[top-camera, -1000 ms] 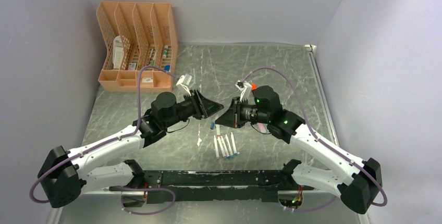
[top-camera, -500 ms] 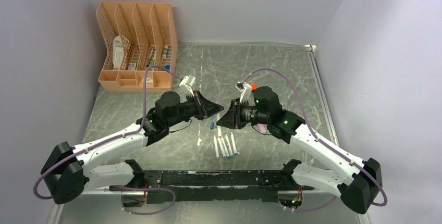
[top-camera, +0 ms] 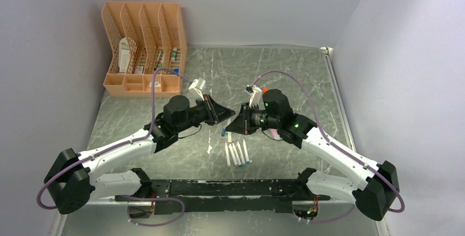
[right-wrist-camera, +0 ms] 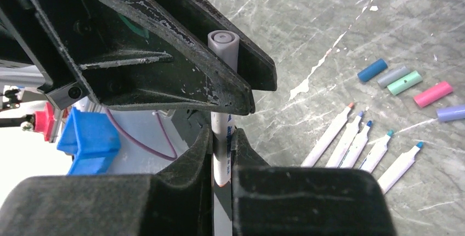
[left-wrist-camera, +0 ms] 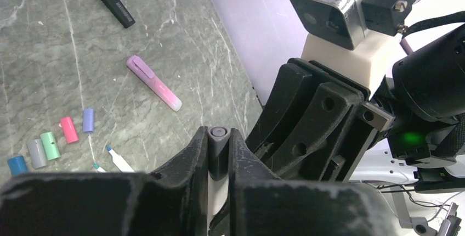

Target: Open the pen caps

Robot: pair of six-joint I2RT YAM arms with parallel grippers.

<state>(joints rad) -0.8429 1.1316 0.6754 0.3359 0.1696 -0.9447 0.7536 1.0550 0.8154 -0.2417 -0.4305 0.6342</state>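
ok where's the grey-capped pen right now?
Mid-air over the table centre in the top view, just beyond the row of uncapped pens: the left fingers clamp its grey cap, the right fingers its white barrel.

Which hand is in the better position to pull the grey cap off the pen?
Left. The left hand is shut on the grey cap, while the right hand grips the white barrel and can only brace it.
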